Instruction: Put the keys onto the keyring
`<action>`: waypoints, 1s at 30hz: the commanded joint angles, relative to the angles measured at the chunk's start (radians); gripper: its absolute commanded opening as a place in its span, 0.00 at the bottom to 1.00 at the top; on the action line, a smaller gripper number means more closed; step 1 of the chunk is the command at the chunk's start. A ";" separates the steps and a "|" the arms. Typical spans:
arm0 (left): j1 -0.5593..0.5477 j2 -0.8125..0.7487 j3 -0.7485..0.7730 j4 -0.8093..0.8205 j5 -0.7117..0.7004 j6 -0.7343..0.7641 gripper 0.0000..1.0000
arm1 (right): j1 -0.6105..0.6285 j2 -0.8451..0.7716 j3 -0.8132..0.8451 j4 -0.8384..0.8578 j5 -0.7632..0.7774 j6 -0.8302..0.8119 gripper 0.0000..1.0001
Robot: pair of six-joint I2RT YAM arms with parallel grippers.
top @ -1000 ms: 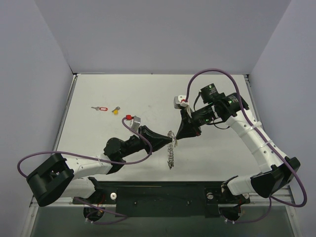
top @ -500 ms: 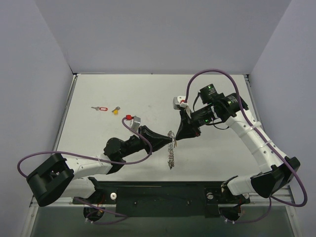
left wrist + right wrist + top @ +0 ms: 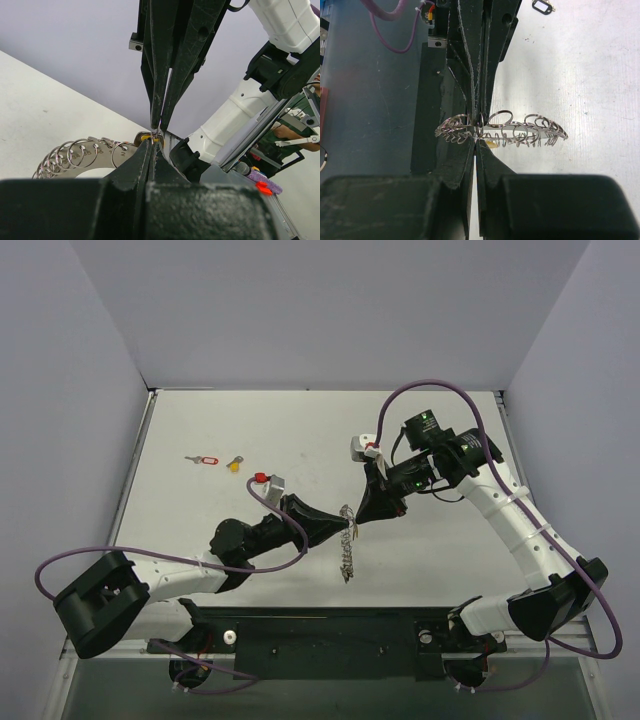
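Loops of the keyring (image 3: 347, 552) trail toward the near edge at the middle of the table (image 3: 440, 570). At its top end your left gripper (image 3: 343, 527) is pressed together on the ring. Your right gripper (image 3: 358, 519) meets it tip to tip from the far side, clamped on the same spot, so the two sets of fingers crowd and hide that point from above. Farther back, well to the left, the yellow-headed key (image 3: 235, 465) and red-tagged key (image 3: 204, 460) lie near each other.

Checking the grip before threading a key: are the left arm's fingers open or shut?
Shut. In the left wrist view the left fingers meet at their tips, pinching a link of the keyring.
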 commanded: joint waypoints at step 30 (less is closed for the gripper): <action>0.005 -0.029 0.038 0.359 0.014 0.005 0.00 | -0.025 -0.022 0.015 -0.021 -0.032 0.006 0.00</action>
